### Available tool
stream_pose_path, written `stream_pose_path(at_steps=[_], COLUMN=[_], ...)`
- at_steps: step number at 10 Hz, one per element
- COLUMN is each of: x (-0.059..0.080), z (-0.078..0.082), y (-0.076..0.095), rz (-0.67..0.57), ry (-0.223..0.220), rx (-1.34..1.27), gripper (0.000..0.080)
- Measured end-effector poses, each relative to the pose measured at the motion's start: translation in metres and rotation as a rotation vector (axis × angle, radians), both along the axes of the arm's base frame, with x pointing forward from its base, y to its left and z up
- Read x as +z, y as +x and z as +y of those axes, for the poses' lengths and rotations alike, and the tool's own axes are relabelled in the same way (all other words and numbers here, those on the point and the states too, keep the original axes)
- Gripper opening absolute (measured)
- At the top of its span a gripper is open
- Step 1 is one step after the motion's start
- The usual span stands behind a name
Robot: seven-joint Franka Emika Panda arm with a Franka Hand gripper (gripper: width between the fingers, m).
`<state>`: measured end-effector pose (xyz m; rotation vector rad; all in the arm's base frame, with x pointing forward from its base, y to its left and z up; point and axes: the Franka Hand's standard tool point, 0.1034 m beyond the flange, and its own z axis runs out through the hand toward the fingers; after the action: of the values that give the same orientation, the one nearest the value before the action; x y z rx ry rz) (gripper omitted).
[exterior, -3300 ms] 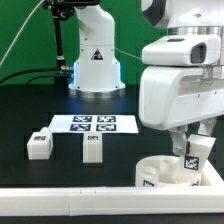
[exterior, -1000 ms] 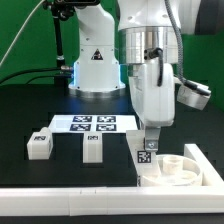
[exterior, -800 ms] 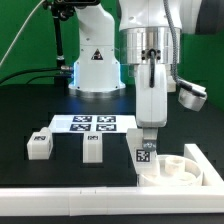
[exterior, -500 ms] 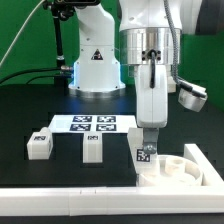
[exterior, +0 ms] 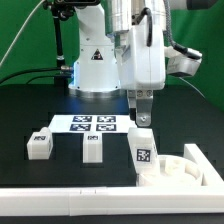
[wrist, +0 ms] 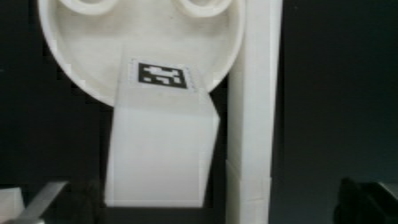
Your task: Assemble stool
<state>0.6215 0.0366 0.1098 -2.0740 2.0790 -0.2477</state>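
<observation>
The white round seat disc (exterior: 178, 172) lies at the front of the exterior view's right. One white leg (exterior: 143, 153) with a marker tag stands upright at the disc's left edge. My gripper (exterior: 141, 117) hangs open and empty just above that leg, not touching it. Two more white legs (exterior: 39, 145) (exterior: 92, 148) lie loose on the black table at the exterior view's left. In the wrist view the leg (wrist: 164, 140) shows lengthwise, reaching to the seat disc (wrist: 107, 40), with my open gripper (wrist: 205, 205) above it and dark fingertips (wrist: 43, 200) at the frame's corners.
The marker board (exterior: 93, 124) lies flat behind the loose legs. A long white border rail (exterior: 70, 198) runs along the table's front edge and shows in the wrist view (wrist: 262, 100) beside the leg. The robot base (exterior: 95, 65) stands at the back.
My gripper was shut on the upright leg at the seat disc. It has let go, opened and moved up and sideways. The leg stays standing at the disc.
</observation>
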Motion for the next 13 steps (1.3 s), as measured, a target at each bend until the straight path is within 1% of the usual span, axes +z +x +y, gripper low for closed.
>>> stream_pose_path(at_steps=[3,4,5,6,7,8,9,10,11,13], x=[-0.001,0.0,0.001,0.003,0.004,0.002,-0.001,0.0,0.0,-0.001], z=[0.0,-0.005,-0.021,-0.041,-0.058,-0.069,-0.068,-0.068,-0.069,-0.07], y=[0.0,0.0,-0.003,-0.01,-0.014,-0.017,-0.021,-0.02,-0.02,-0.021], rz=[0.001,-0.014,-0.047,-0.064,-0.062,-0.059,-0.056,-0.054,-0.053,-0.048], ry=[-0.001,-0.024,-0.065,-0.082,-0.115,-0.163,-0.187,-0.22,-0.231,-0.276], rx=[0.0,0.058,0.141,0.187,0.295,0.437,0.479,0.59,0.626,0.778], gripper=[0.0649,0.0649,0.0649,0.0649,0.0649,0.0649,0.0649,0.0649,0.0649,0.0649])
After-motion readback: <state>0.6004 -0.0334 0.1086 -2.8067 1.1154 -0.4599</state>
